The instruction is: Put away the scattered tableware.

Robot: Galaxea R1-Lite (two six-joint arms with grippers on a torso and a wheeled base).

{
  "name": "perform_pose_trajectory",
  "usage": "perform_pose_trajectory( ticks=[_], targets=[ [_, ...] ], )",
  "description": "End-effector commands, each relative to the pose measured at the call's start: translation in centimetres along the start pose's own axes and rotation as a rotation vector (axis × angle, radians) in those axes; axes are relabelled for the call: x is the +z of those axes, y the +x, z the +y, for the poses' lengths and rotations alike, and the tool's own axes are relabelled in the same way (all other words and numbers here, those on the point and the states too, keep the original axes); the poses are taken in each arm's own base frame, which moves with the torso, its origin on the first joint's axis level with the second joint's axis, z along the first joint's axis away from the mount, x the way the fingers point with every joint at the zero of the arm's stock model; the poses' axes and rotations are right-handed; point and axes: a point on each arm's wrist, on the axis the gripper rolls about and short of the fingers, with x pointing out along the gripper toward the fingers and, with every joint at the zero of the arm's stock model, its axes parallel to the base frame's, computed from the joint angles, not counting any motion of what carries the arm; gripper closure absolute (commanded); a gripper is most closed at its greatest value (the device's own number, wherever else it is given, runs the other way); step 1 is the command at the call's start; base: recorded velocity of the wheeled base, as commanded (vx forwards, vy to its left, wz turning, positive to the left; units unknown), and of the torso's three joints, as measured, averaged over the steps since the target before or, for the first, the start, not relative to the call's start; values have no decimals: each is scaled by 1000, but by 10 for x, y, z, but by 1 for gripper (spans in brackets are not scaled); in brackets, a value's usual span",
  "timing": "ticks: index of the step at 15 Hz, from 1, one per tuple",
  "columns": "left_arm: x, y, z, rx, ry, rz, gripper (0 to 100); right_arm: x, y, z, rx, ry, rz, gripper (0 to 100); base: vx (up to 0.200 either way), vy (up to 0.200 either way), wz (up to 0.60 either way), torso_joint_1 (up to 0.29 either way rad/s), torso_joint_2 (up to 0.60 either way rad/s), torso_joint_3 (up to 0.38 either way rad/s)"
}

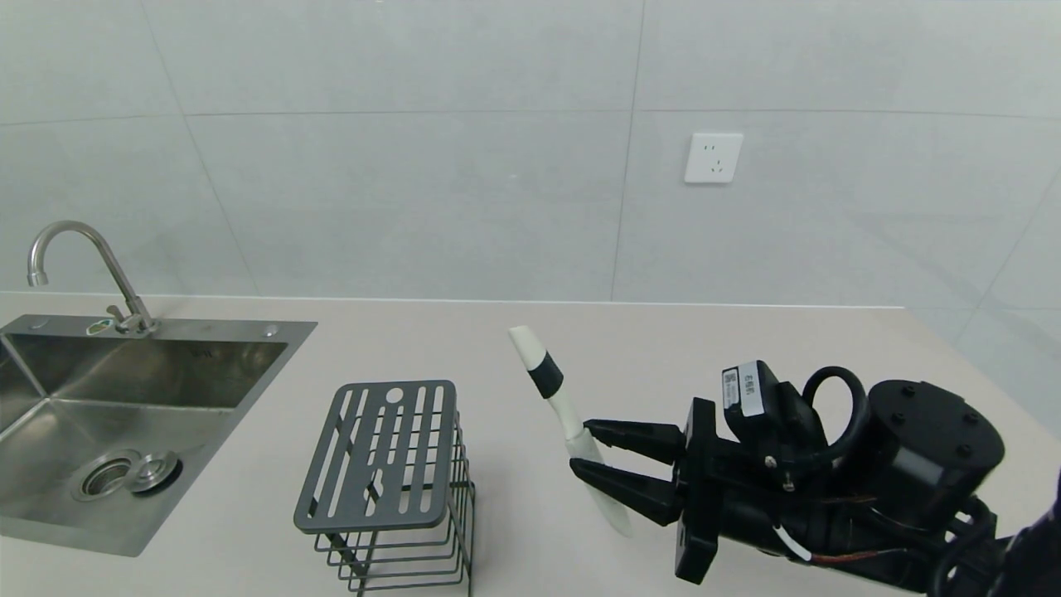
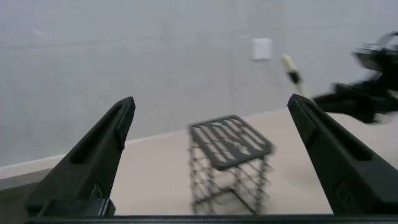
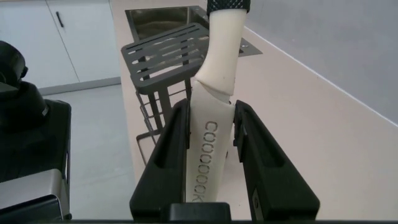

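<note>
My right gripper (image 1: 587, 448) is shut on a white knife (image 1: 569, 427) with a black band on its handle, held above the counter to the right of the grey wire rack (image 1: 385, 481). The handle points up and toward the wall, the blade down toward me. In the right wrist view the knife (image 3: 214, 118) sits clamped between the two fingers (image 3: 169, 140), with the rack (image 3: 165, 62) beyond it. My left gripper (image 2: 211, 155) is open with nothing between its fingers; the rack (image 2: 229, 158) stands farther off between them, and the knife (image 2: 295, 73) shows at the far right.
A steel sink (image 1: 50, 464) with a faucet (image 1: 83, 269) is set into the counter at the left. The rack has a slotted top plate. A wall socket (image 1: 712, 157) sits on the tiled wall behind. Bare counter (image 1: 746, 340) stretches behind the right arm.
</note>
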Motion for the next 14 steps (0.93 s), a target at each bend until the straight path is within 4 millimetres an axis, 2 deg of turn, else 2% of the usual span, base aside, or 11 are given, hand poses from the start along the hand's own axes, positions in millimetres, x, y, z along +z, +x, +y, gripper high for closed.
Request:
perform_pose_trajectory(
  ticks=[1, 3, 6, 9, 14],
  targets=[
    [24, 16, 4, -138, -89, 81, 0, 4, -1, 0, 15, -12, -14, 100, 0, 0, 0, 0, 0, 0],
    [32, 36, 11, -209, -146, 156, 0, 2, -1, -1, 17, -16, -10, 100, 0, 0, 0, 0, 0, 0],
    [33, 60, 22, -246, -202, 236, 0, 6, 1, -2, 28, -31, -28, 100, 0, 0, 0, 0, 0, 0],
    [27, 99, 36, -328, -268, 292, 0, 7, 1, -2, 27, -35, -35, 100, 0, 0, 0, 0, 0, 0],
    [11, 141, 36, -480, -371, 350, 0, 11, 4, -4, 24, -47, -54, 100, 0, 0, 0, 0, 0, 0]
  ],
)
